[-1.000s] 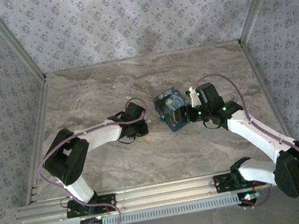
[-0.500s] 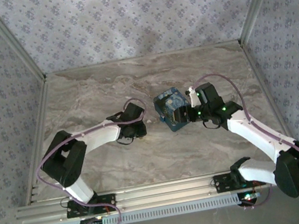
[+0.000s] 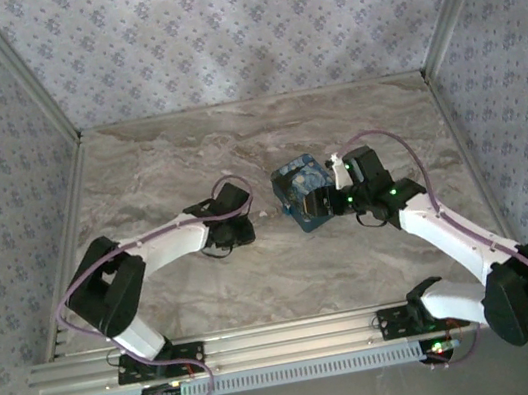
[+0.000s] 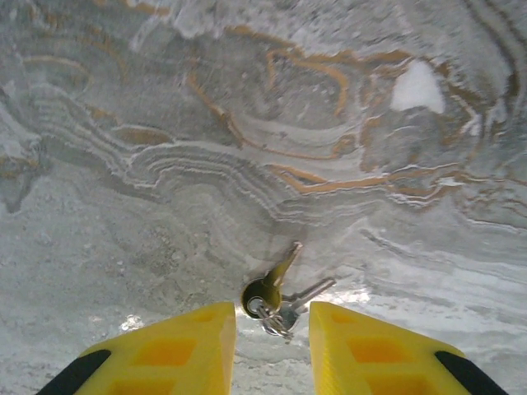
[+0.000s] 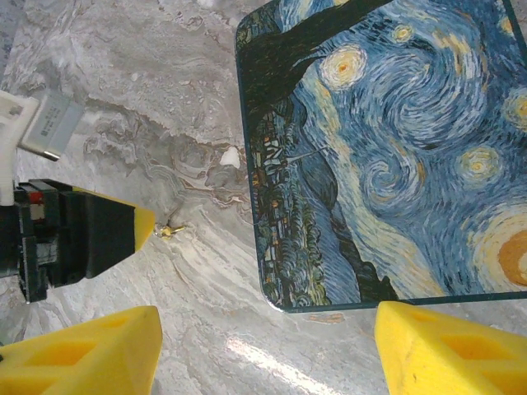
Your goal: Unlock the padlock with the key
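Our left gripper (image 4: 272, 314) hangs low over the table (image 4: 165, 123), jaws parted a modest way and holding nothing. The keys (image 4: 278, 290) lie flat on the marble right at the mouth of that gap, with their ring nearest the tips. From the ring one key slants away from us and to the right while a second points more squarely right, so we judge a straight drop and squeeze would catch the ring end. Our right gripper (image 5: 268, 319) stands wide and empty at the corner of the painted box (image 5: 395, 148), well apart from the keys, which leaves the left arm much the nearer.
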Controlling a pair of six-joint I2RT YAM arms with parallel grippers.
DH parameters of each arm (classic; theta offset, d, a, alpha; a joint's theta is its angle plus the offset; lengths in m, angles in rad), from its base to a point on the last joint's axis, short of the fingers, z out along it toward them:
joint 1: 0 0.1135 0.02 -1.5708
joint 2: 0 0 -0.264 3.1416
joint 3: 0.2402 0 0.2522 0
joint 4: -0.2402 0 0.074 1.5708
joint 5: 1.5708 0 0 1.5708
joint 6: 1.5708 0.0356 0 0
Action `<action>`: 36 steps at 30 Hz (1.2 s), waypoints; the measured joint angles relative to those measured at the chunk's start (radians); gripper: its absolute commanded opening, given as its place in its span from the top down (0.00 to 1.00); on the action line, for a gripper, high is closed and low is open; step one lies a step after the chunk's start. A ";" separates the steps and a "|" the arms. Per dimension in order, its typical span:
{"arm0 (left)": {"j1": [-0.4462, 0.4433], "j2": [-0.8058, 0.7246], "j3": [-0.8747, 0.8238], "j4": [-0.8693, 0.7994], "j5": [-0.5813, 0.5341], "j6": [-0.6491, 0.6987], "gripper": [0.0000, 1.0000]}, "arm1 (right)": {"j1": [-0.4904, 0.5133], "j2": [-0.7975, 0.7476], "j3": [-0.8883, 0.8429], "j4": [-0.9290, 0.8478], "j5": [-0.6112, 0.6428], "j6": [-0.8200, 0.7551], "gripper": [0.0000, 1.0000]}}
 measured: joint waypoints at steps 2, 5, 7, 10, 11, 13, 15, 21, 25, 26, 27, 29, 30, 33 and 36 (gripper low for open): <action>0.000 0.012 -0.002 0.000 0.000 -0.006 0.73 | 0.000 0.000 0.000 0.000 0.000 0.000 0.29; 0.000 0.034 -0.002 0.001 0.000 -0.011 0.74 | 0.000 0.000 0.000 0.000 0.000 0.000 0.29; 0.000 0.053 0.000 0.002 -0.001 -0.016 0.78 | 0.000 0.000 0.000 0.000 0.001 0.000 0.29; 0.000 0.054 0.004 -0.005 -0.002 -0.023 0.85 | 0.000 0.000 0.000 0.000 0.001 0.000 0.29; 0.001 0.054 0.005 -0.006 -0.002 -0.027 0.88 | 0.000 0.000 0.000 0.000 0.001 0.000 0.29; 0.000 0.054 0.007 0.000 0.001 -0.028 0.94 | 0.000 0.000 0.000 0.000 0.000 0.000 0.29; 0.000 0.054 0.008 0.008 0.008 -0.029 0.97 | 0.000 0.000 0.000 0.000 0.000 0.000 0.29; -0.001 0.046 0.013 -0.002 0.019 -0.011 1.00 | 0.001 0.011 0.000 0.005 -0.003 0.000 0.29; -0.001 -0.013 0.034 -0.042 0.019 0.026 1.00 | 0.006 0.011 0.000 0.007 -0.015 0.000 0.32; -0.001 -0.034 0.045 -0.050 0.019 0.034 1.00 | 0.006 0.011 0.000 0.008 -0.020 0.000 0.33; -0.001 -0.060 0.059 -0.060 0.018 0.044 1.00 | 0.006 0.011 0.000 0.011 -0.026 0.000 0.34; -0.001 -0.111 0.093 -0.075 0.017 0.064 1.00 | 0.006 0.008 -0.001 0.023 -0.044 0.003 0.36; -0.001 -0.139 0.114 -0.082 0.015 0.074 1.00 | 0.006 0.003 -0.003 0.034 -0.057 0.009 0.37; -0.001 -0.215 0.165 -0.085 0.014 0.089 1.00 | 0.007 -0.023 -0.026 0.094 -0.107 0.035 0.39; 0.000 -0.276 0.186 -0.078 0.014 0.092 1.00 | 0.030 -0.050 -0.050 0.164 -0.140 0.075 0.42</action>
